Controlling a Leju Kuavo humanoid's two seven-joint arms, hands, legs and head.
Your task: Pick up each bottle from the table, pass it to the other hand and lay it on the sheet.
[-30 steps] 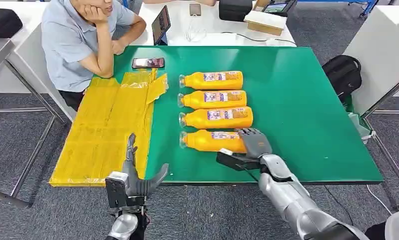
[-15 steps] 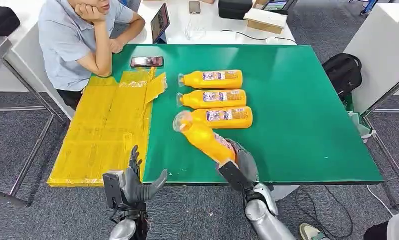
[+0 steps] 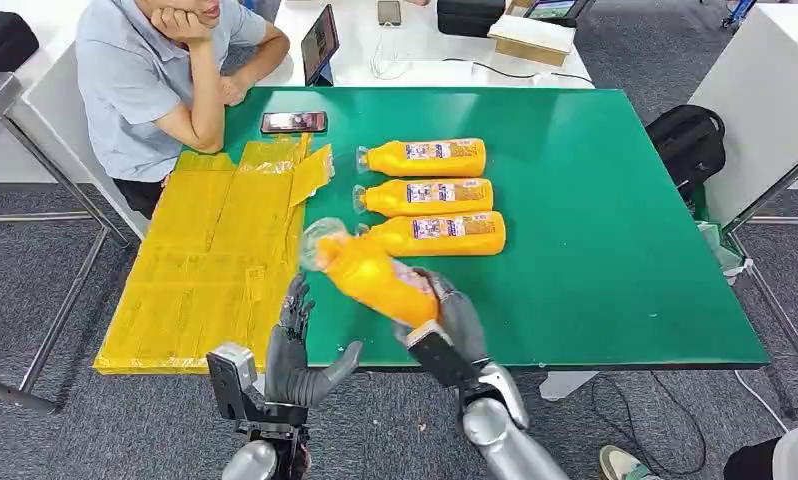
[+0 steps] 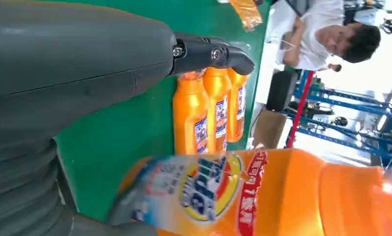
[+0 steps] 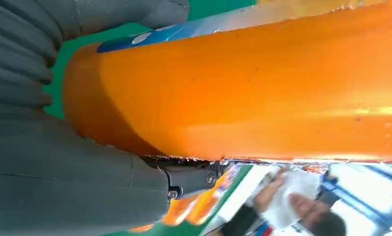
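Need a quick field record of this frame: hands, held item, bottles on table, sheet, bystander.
right hand: grips the base end of the held bottle
held bottle: orange, lifted off the table, tilted, cap end toward the left hand
left hand: holds nothing, fingers apart, raised at the near table edge beside the bottle
bottles on table: three, lying side by side, caps toward the sheet
yellow sheet: flat on the left part of the green table, no bottle on it
phone: on the table past the sheet
person: seated at the far left corner
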